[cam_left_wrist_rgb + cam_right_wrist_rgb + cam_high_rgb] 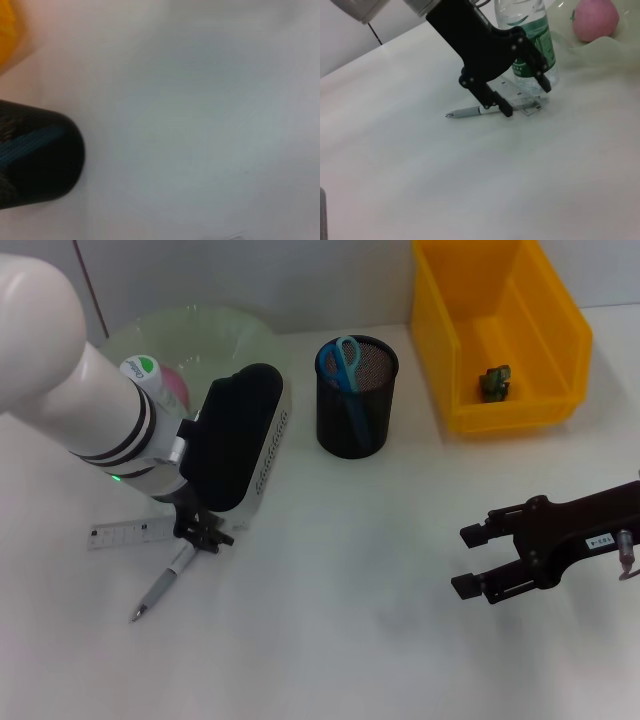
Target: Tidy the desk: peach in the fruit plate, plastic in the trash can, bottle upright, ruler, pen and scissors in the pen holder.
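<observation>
Head view: left tool (pixel 205 537) is lowered over the pen (pixel 163 585), left of the pen holder (pixel 357 397).
Counter (pixel 340 640) carries all; the trash can (pixel 500 335) sits right of the holder, the plate (pixel 190 335) with peach (pixel 596 19) left; bottle (pixel 530 42) upright; ruler (pixel 130 533) beside the pen, which is straddled by spread fingers; right tool (pixel 478 560) hangs open, empty.

The left arm reaches in from the upper left of the head view, its pincer (pixel 200 535) angled downward, fingers spread. The right pincer (pixel 478 560) waits at lower right, fingers apart.
</observation>
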{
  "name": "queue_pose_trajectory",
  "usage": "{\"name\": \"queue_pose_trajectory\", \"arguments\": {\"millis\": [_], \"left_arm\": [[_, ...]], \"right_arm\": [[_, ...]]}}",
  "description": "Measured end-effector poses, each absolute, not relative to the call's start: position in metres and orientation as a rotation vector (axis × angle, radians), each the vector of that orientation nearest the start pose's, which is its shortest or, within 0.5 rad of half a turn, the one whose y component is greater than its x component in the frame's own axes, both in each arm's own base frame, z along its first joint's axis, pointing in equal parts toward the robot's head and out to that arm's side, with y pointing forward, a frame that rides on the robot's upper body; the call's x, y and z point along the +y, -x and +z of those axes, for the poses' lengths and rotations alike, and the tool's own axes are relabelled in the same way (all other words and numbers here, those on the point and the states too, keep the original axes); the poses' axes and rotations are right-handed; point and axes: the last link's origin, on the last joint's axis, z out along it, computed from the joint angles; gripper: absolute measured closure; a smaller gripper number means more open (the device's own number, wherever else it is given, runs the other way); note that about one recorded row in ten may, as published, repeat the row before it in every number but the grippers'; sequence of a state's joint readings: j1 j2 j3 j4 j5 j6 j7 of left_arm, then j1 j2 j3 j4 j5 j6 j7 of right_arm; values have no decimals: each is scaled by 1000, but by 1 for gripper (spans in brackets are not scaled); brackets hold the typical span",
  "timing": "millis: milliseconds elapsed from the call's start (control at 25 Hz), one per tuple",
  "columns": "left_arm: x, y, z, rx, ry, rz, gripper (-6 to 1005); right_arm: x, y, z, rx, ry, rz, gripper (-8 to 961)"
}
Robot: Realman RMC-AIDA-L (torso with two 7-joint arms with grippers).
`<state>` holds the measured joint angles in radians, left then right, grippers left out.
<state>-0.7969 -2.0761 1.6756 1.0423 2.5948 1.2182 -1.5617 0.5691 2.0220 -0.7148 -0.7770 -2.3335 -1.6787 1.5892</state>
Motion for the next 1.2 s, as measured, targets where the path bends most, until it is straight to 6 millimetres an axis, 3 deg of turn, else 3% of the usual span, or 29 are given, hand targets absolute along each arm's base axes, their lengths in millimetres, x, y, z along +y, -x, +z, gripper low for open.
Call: {"name": "queue_pose_trajectory", "arguments": {"millis": [1200], "left_arm": [[388, 168, -77, 774, 2803, 950, 293]], "right_arm": [[324, -279, 21, 779, 2941, 212, 135]]}}
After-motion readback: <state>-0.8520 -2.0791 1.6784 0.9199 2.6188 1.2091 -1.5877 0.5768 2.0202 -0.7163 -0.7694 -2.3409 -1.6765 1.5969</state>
